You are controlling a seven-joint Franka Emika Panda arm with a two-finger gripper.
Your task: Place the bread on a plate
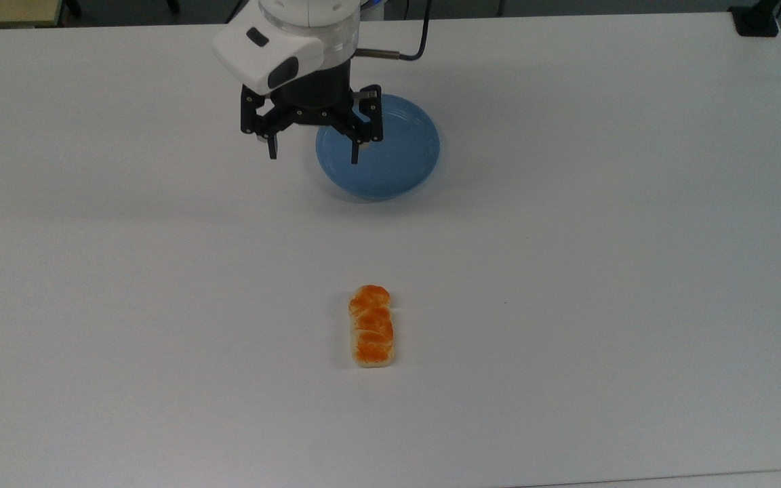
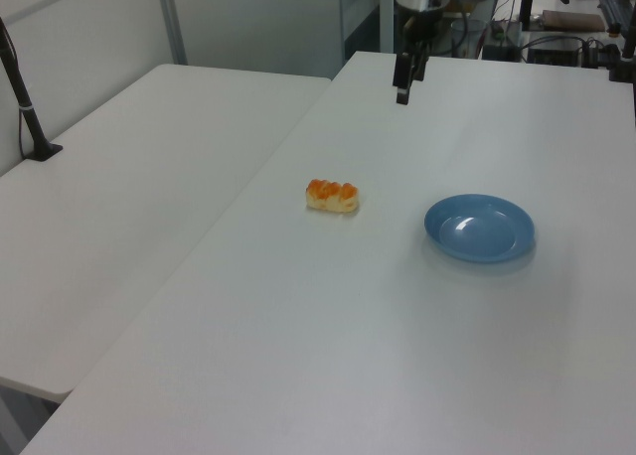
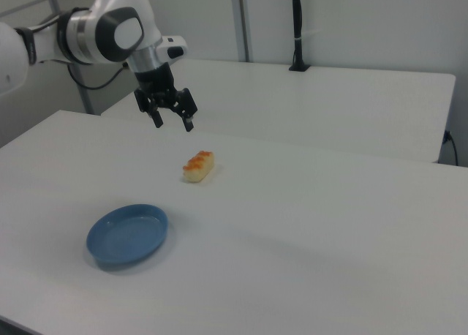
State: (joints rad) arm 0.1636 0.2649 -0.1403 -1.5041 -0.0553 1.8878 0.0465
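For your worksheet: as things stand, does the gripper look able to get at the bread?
Probably yes. The gripper hangs open above the table, and the bread lies alone on bare tabletop, apart from the plate, with nothing between them.

A broad white table [image 1: 567, 271] spans the top view, and a dark clamp base [image 1: 756, 20] sits on it at about 1 o'clock near the far corner. In the left view a second white table [image 2: 129, 207] adjoins the first at 9 o'clock, with a black pole [image 2: 22, 102] standing on a small foot near its edge at 10 o'clock, and cluttered desks with cables [image 2: 571, 43] lie at 1 o'clock beyond the table. In the right view a black post [image 3: 297, 28] rises from the farther table [image 3: 351, 108] at 12 o'clock, against pale wall panels [image 3: 365, 24].
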